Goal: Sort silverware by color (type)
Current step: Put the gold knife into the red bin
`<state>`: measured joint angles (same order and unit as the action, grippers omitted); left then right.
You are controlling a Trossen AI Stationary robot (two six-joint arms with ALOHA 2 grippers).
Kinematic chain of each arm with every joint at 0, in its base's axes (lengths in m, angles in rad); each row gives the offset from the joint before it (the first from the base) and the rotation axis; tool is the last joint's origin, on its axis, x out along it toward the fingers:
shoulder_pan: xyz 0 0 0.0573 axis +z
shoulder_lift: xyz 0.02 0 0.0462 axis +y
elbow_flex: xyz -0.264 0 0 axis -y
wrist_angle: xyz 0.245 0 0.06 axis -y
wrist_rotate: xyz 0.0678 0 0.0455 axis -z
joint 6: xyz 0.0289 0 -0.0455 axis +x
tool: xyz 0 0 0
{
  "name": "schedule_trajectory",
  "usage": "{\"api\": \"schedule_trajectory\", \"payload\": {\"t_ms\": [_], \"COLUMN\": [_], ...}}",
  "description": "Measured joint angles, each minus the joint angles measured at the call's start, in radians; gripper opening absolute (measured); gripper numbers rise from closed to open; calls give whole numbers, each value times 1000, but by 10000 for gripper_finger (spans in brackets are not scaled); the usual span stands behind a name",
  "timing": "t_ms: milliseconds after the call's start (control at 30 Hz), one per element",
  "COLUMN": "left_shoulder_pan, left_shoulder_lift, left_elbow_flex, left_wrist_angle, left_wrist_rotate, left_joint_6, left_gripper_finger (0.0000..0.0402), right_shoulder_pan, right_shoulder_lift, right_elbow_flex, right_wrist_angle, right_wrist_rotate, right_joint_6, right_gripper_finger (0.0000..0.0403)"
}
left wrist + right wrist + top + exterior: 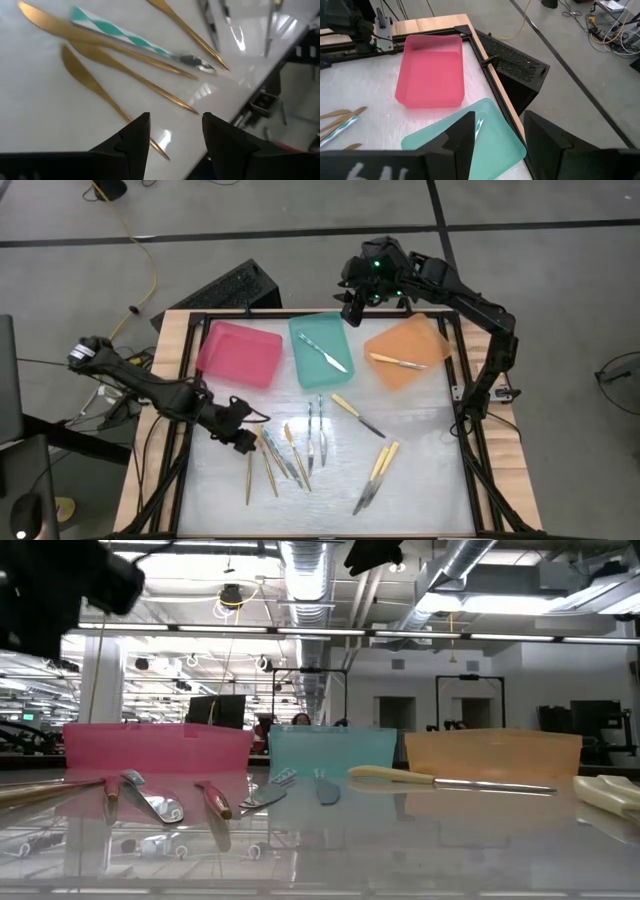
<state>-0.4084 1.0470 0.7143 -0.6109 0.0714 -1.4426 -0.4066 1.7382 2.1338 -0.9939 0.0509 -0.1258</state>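
Gold blades lie fanned at seven o'clock on the table (420, 500), just under my left gripper (172, 135), whose fingers stand spread and empty. To lift one gold knife (107, 97) cleanly, I judge I should straddle its thin handle alone, clear of its neighbours. My right gripper (497, 135), parted and empty, hovers at twelve over the teal tray (322, 350). I can see the pink tray (238, 353) floor fully.

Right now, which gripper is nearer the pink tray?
Left. The left gripper is open just below the pink tray, by the gold utensils. The right gripper hovers open over the teal tray, one tray farther.
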Motion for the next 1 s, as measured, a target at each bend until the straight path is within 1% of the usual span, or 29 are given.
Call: {"api": "schedule_trajectory", "payload": {"t_ms": [167,333,467,600,733,867,1000], "left_shoulder_pan": [-86,-145,-168,-169,-175,-185,-201], "left_shoulder_lift": [0,1,46,145,265,378,482], "left_elbow_flex": [87,177,258,338,400,423,425], "left_wrist_angle": [-40,-161,-249,-313,-346,-350,-348], "left_wrist_rotate": [-37,-113,-165,-165,-163,-138,-121], "left_joint_6": [-49,-113,-139,-140,-152,-183,-266], "left_gripper_finger": [164,164,164,164,164,164,164], "right_shoulder_pan": [0,0,0,0,7,8,8], "right_shoulder_lift": [0,0,0,0,0,0,1], "right_elbow_flex": [0,0,0,0,0,0,-1], "right_wrist_angle": [4,7,7,7,5,-25,-76], "right_wrist_rotate": [-1,-1,-2,-2,-3,-3,-3], "right_joint_6": [19,41,47,52,93,100,100], "right_gripper_finger": [175,175,175,175,175,175,175]}}
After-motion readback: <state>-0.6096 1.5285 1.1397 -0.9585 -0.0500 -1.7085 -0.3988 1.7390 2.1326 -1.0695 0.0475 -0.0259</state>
